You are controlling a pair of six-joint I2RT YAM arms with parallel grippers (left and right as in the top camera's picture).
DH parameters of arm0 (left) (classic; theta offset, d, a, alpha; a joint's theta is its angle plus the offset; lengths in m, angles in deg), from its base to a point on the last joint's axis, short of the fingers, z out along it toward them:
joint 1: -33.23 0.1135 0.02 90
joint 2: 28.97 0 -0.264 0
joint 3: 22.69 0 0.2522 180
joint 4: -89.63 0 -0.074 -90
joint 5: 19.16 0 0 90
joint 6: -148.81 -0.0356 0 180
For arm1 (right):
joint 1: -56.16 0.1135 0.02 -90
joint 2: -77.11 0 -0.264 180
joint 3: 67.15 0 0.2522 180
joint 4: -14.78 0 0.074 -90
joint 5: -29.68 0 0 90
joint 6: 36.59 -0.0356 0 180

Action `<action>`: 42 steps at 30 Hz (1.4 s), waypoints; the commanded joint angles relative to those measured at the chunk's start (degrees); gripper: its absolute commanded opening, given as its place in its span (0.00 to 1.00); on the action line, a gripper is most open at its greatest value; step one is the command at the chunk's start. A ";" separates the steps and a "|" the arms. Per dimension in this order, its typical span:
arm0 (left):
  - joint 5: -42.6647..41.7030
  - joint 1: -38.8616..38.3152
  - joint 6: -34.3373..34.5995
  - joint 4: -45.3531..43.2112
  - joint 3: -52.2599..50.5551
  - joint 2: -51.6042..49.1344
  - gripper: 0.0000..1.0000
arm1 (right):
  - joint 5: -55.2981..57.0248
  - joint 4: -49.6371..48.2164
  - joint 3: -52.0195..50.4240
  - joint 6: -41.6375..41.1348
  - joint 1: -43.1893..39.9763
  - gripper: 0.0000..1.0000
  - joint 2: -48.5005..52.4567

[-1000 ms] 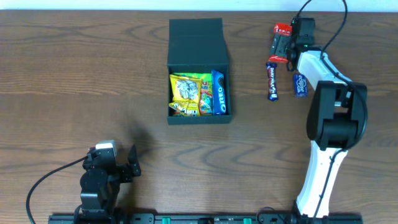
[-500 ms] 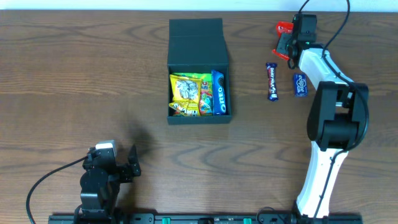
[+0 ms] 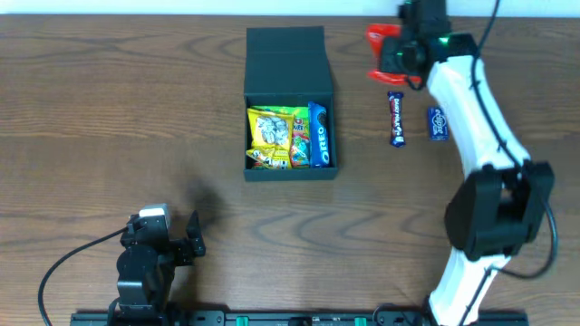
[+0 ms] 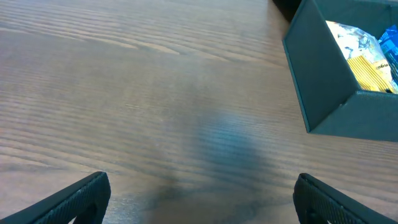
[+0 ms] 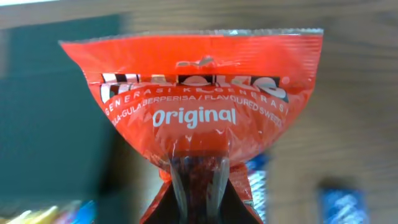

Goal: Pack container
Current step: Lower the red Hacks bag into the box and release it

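Observation:
The container [image 3: 290,63] is a dark green-black square box with its flap lid folded back, standing at the table's upper middle. Inside lie yellow-green snack packets [image 3: 276,138] and a blue Oreo pack [image 3: 318,134]. My right gripper [image 3: 396,56] is shut on a red snack packet [image 3: 381,47], held above the table to the right of the container; in the right wrist view the red snack packet [image 5: 196,118] fills the frame, pinched at its lower end. My left gripper [image 3: 181,243] rests open near the front left, its fingers [image 4: 81,196] wide over bare wood, and the container's wall [image 4: 323,87] shows at the upper right.
A dark purple chocolate bar [image 3: 395,118] and a small blue packet [image 3: 438,122] lie on the table right of the container. The right arm's white links [image 3: 471,100] reach over them. Black cables trail from both arms.
My right gripper closed on the red packet, lifted it off the table and carried it left toward the container. The left arm has not moved.

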 commanded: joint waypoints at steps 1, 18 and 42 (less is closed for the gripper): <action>0.20 0.20 0.66 -0.24 -0.57 0.37 0.95 | -3.74 3.96 0.63 -6.54 6.47 0.01 -1.01; 0.20 0.17 0.66 -0.24 -0.55 0.37 0.95 | 1.62 5.07 -2.99 -27.30 26.60 0.01 5.01; 0.20 0.17 0.66 -0.24 -0.57 0.37 0.95 | 1.22 1.77 -2.75 -23.12 31.41 0.70 17.77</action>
